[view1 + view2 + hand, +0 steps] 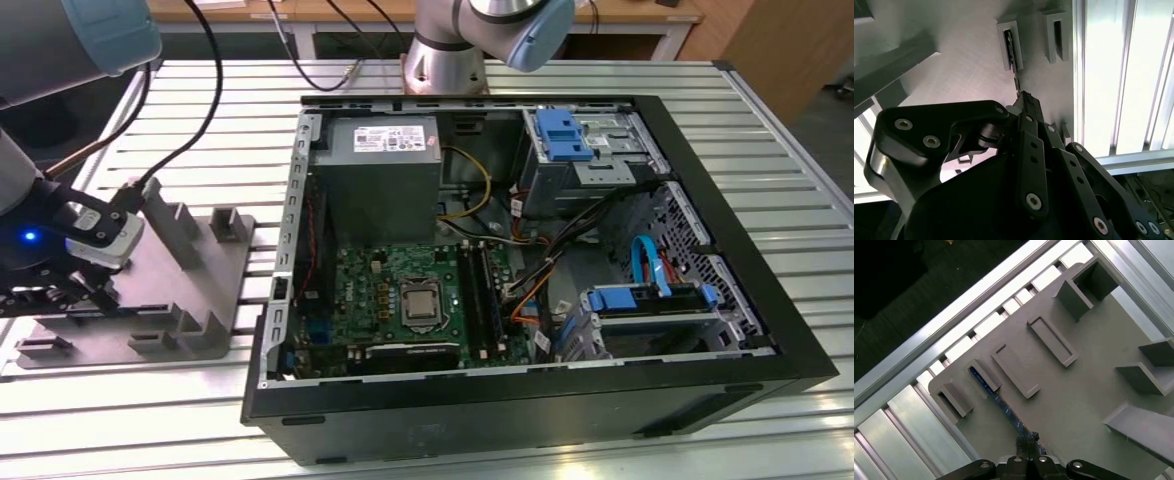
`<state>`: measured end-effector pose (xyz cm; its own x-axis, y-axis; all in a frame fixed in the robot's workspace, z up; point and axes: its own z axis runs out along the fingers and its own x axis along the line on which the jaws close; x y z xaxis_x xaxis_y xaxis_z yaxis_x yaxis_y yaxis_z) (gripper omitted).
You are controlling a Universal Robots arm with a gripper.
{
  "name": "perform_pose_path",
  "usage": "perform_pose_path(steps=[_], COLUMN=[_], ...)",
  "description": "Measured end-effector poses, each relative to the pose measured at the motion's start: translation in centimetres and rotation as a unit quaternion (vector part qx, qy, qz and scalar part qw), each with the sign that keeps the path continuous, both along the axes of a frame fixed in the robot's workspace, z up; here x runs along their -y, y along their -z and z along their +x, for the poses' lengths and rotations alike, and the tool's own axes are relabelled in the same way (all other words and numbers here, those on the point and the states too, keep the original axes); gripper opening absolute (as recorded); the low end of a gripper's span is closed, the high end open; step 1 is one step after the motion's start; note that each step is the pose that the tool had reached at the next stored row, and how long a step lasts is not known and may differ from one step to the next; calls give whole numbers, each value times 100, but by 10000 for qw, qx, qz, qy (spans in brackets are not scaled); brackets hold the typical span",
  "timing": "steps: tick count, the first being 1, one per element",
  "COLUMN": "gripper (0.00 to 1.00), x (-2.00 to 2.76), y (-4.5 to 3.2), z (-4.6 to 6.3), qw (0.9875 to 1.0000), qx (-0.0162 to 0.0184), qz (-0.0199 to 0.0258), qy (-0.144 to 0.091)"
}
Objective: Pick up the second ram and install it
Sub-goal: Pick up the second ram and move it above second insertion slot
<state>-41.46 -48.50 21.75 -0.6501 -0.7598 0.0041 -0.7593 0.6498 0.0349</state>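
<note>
Within tray (1089, 395) slot: second ram (1002, 405), gripper (1027, 443) gripping.

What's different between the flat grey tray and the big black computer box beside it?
The grey tray is a low flat plate with a few upright blocks; the black computer box is deep, open-topped and crowded with parts and cables. The tool is at the tray, closed on a thin dark memory stick, not at the box. Both lie on the slatted metal table.

- A white label (394, 138) on the grey power supply box (384, 195) carries dark print, but it is too small to read.
- No other text can be read anywhere.
</note>
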Motion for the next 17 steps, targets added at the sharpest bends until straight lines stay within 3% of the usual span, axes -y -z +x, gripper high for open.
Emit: perform_pose_path(steps=[8, 17], gripper=[10, 10], x=[0, 0], y=[0, 0], z=[0, 0], qw=[9995, 9981], qx=[0, 0], qz=[0, 0], qy=[-302, -615])
